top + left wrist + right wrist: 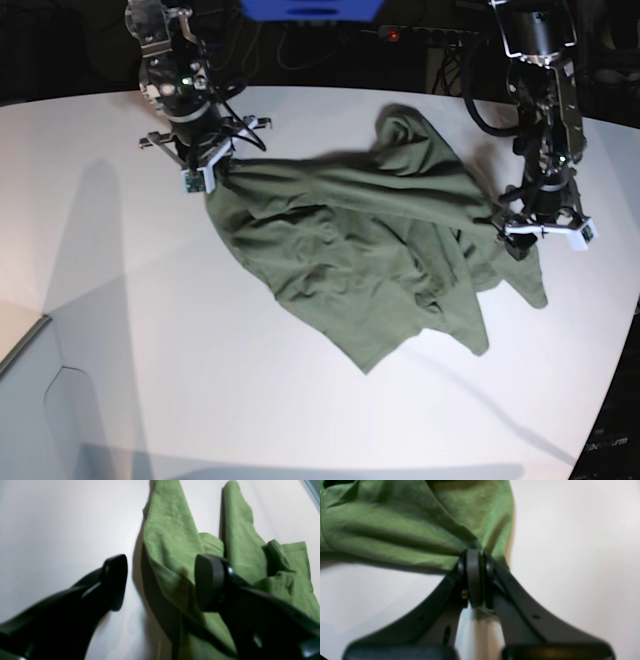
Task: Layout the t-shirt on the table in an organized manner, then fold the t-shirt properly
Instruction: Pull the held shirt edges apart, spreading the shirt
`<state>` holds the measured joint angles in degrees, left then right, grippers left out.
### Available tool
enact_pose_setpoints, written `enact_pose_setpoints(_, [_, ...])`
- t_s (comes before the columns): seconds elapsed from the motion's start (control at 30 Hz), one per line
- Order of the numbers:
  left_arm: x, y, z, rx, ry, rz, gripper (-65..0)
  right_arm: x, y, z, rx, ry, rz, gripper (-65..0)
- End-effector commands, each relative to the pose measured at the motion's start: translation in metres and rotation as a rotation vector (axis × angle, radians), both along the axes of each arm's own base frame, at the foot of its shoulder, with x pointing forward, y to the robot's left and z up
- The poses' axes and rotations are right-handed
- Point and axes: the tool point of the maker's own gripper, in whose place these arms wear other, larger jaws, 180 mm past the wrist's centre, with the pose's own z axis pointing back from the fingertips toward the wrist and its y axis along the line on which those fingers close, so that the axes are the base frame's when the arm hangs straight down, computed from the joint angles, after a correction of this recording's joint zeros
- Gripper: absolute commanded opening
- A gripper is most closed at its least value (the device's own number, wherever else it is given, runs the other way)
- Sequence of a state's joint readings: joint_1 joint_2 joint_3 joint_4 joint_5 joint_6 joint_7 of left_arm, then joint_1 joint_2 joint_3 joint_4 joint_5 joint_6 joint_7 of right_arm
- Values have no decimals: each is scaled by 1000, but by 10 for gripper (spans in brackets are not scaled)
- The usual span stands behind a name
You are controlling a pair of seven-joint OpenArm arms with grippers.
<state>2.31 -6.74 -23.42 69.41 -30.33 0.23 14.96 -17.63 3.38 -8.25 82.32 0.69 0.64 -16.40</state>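
Note:
The olive-green t-shirt [350, 250] lies crumpled and spread slantwise on the white table [120, 300]. My right gripper [205, 172] is shut on a bunched edge of the shirt at its far left corner. The right wrist view shows that gripper [475, 555] pinching the cloth [395, 530] above the table [570, 555]. My left gripper [535, 245] is at the shirt's right edge. In the left wrist view it [162, 582] is open, its fingers astride a raised fold of the shirt [170, 530], with the table [50, 530] to the left.
A blue object [310, 8] and cables with a red light [393, 35] sit behind the table's far edge. The table's curved edge runs at the lower left [30, 345] and the right [625, 330].

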Motion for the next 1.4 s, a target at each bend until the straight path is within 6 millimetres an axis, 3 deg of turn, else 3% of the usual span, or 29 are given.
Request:
enact_pose_setpoints(0.0, [11,3,14,16,-47,-2,-251,0,-4,0,-11,7,-1,-650])
enact_pose_setpoints(0.1, [16,2,15,11,-51,-3,-254,0,-4,0,-11,7,-1,-650])
enact_pose_setpoints(0.17, [13,2,7,4,-31,0,-295,0,-4,0,-11,7,-1,-650])
enact_pose_setpoints(0.4, [17,3,7,-1,-34,7,-637,0,-4,0,-12,7,-1,-650])
enact_pose_setpoints(0.43, [16,3,9,-1,-37,8,-650,0,-4,0,-12,7,-1,-650])
enact_pose_setpoints(0.6, [16,5,21,16,-66,6,-650,1,-4,0,-11,5,0,-650])
enact_pose_setpoints(1.0, [12,-1,100,116,-248,-44,-650,17,-12,10,-32,-33,4,-650])
enact_pose_setpoints(1.13, [5,-2,113,137,-274,-52,-650,22,-34,13,-50,-43,-49,-650])
enact_pose_setpoints(1.23, [-4,11,122,158,-285,-19,-650,34,-46,25,-58,-82,-81,-650])
enact_pose_setpoints(1.37, [-13,21,114,163,-261,2,-650,39,-68,32,-76,-103,-136,-650])
